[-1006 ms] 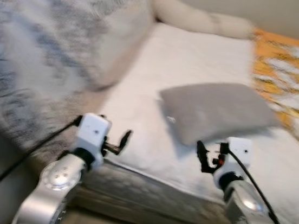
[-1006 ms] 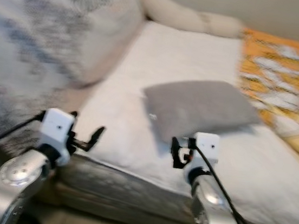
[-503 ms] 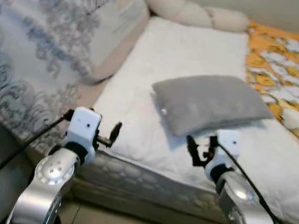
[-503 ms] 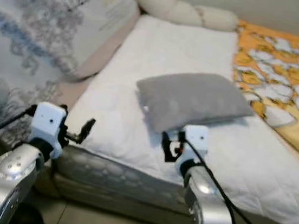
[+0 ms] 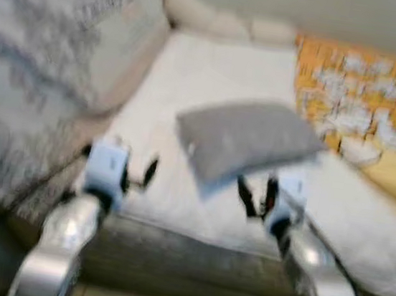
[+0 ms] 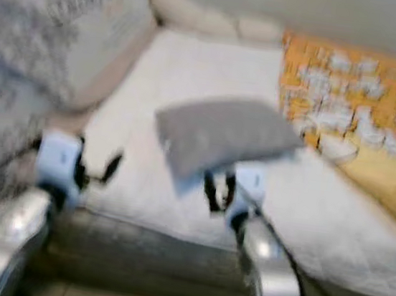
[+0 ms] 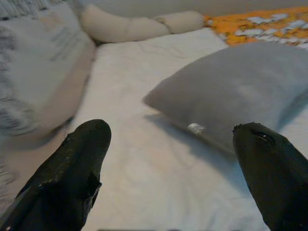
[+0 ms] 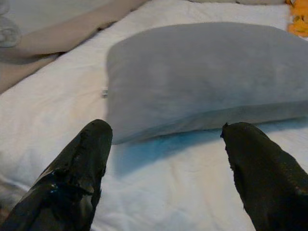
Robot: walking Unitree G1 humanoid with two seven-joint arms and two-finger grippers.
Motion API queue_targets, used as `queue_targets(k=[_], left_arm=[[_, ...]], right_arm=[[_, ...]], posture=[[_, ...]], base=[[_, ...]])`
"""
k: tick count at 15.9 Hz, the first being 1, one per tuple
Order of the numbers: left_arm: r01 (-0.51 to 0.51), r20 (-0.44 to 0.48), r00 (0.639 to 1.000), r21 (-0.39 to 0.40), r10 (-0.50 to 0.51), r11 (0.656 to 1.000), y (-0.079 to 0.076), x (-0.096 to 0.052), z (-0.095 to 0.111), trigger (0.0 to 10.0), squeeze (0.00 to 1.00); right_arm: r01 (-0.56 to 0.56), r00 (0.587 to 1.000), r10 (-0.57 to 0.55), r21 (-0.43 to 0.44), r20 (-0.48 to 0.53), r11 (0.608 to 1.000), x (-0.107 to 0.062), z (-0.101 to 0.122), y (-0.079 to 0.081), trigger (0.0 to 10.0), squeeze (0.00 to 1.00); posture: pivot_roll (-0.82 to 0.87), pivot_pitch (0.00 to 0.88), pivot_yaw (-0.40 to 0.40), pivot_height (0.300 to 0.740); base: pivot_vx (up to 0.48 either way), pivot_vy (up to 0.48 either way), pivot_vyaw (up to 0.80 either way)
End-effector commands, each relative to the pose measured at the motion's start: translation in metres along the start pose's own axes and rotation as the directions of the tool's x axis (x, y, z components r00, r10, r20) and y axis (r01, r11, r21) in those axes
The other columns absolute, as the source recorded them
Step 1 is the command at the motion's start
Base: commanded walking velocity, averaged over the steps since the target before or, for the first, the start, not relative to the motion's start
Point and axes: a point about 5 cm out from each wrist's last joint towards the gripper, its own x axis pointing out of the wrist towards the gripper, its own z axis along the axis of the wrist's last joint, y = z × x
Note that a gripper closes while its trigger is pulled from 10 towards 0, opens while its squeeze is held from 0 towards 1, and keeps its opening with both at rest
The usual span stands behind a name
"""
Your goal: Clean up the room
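Observation:
A grey pillow (image 5: 246,138) lies on the white mattress (image 5: 222,71) of a bed. My right gripper (image 5: 256,193) hovers open just in front of the pillow's near edge, and its wrist view has the pillow (image 8: 207,79) between its fingertips (image 8: 91,144). My left gripper (image 5: 140,175) is open over the mattress's near left edge, apart from the pillow (image 7: 240,91). Nothing is held in either. The head views are blurred.
A patterned grey-and-white duvet (image 5: 40,78) is heaped on the bed's left side. A cream bolster (image 5: 220,24) lies along the far end. An orange printed blanket (image 5: 375,119) covers the right. The mattress's quilted side (image 5: 192,255) faces me, floor below.
The camera has shifted and the picture has blurred. The pillow now sits a little further left in view. Both grippers stay open at the bed's near edge.

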Motion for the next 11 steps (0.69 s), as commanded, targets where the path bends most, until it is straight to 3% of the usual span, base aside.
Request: queue_targets(k=[1, 5, 11], left_arm=[[-0.02, 0.019, 1.0, 0.009, 0.02, 1.0, 0.0065, -0.0003, 0.0045, 10.0, 0.0], [-0.03, 0.021, 0.999, 0.006, 0.03, 1.0, 0.0086, -0.001, 0.0041, 10.0, 0.0], [-0.007, 0.015, 1.0, 0.011, 0.007, 1.0, 0.0081, -0.0003, 0.0034, 10.0, 0.0]], right_arm=[[-0.003, 1.0, 0.003, 0.007, 0.025, 1.0, 0.0024, 0.0056, -0.0011, 10.0, 0.0], [-0.039, 0.999, 0.04, -0.034, 0.028, 0.999, 0.0044, 0.0067, 0.0023, 10.0, 0.0], [-0.022, 1.0, 0.022, -0.017, 0.022, 1.0, 0.0031, 0.0042, 0.0005, 10.0, 0.0]], posture=[[0.02, 0.0, -0.028, 0.74], [0.02, 0.0, -0.03, 0.74], [0.01, 0.0, -0.021, 0.74]], base=[[0.398, 0.0, -0.78], [0.397, 0.0, 0.0], [0.374, 0.0, 0.0]])
